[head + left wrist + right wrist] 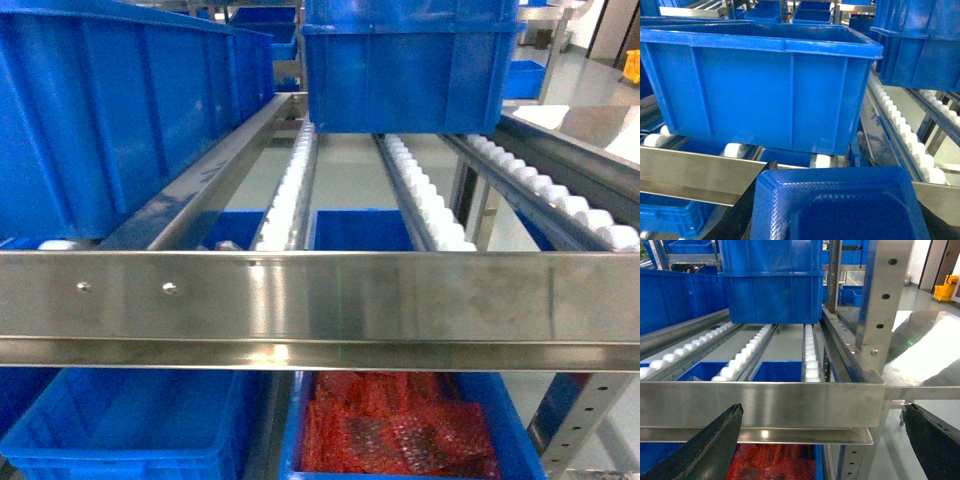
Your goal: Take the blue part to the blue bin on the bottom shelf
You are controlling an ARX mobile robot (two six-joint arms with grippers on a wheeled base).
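Note:
The blue part (805,200) fills the lower middle of the left wrist view, a bright blue block with a ridged bevelled edge. My left gripper (840,192) is shut on it, and a black finger (742,212) shows at its left side. Just ahead stands the blue bin (765,85), deep and ribbed, on the white rollers of the upper level (690,172). The head view shows the same blue bin (100,110) at upper left, behind the front rail (320,295). My right gripper (825,442) is open and empty, facing that rail (765,402). Neither gripper shows in the head view.
Another blue crate (410,75) sits further back on the roller tracks (420,195). Below the rail are an open blue crate (130,420) and a crate of red bagged pieces (400,425). A perforated steel upright (885,295) stands on the right.

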